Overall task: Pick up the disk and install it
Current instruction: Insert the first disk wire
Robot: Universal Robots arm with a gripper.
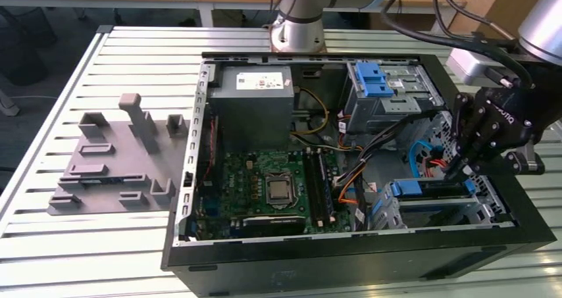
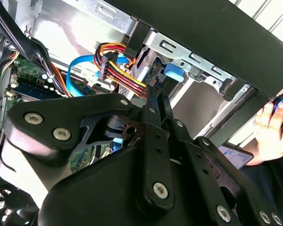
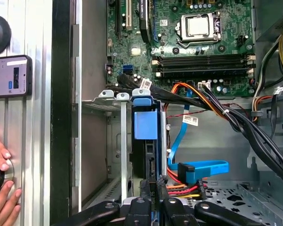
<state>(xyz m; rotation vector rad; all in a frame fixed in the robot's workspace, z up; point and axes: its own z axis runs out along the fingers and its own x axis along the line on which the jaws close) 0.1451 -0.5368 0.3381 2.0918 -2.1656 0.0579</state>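
My arm reaches down into the computer case [image 1: 351, 258]; the gripper [image 1: 459, 170] has its jaws narrow, apparently pinching the disk [image 3: 145, 141] standing edge-up in its bay.

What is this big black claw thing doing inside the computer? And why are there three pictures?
That is a robot arm, and the claw is its pincer. One camera watches from outside; two small cameras ride near the arm's wrist and look along the pincer, so you see the same moment three ways.

The open black box is a computer case lying on a slatted metal table. Inside are the green motherboard, the grey power supply and bundles of cables.

The pincer reaches down by the drive cage, its fingertips closed at the edge of the disk, which stands in its slot with its blue bracket. A person's hand rests on the table beside the case, and a grey plastic holder lies there too.
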